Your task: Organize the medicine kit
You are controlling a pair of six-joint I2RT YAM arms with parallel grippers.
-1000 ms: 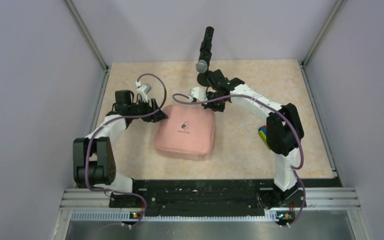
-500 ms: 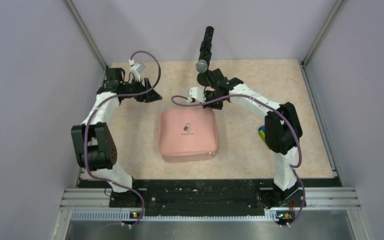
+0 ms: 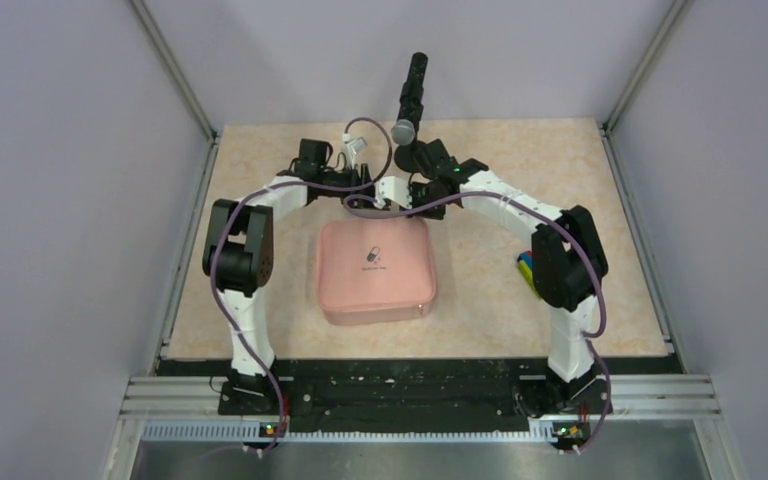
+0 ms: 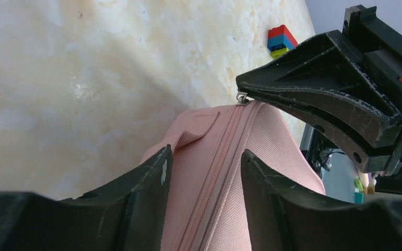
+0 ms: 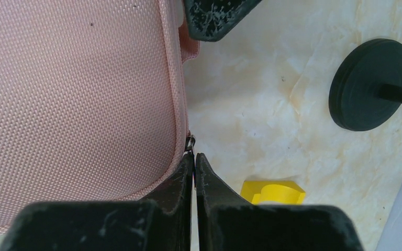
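Note:
The medicine kit, a pink zip case with a small pill logo, lies flat and zipped at the table's middle. My left gripper is open at the kit's far edge, one finger on each side of the zip line, beside a pink fabric tab. My right gripper is shut on the small metal zip pull at the kit's far edge. In the top view both grippers, left and right, meet close together there.
A multicoloured toy-brick block lies on the table by the right arm's elbow. A black stand with a round base rises behind the grippers. A yellow block sits close to the right fingers.
The left arm swung from the kit's left side round to its far edge, beside the right gripper. The kit shifted slightly right and settled flat. The right gripper stayed put.

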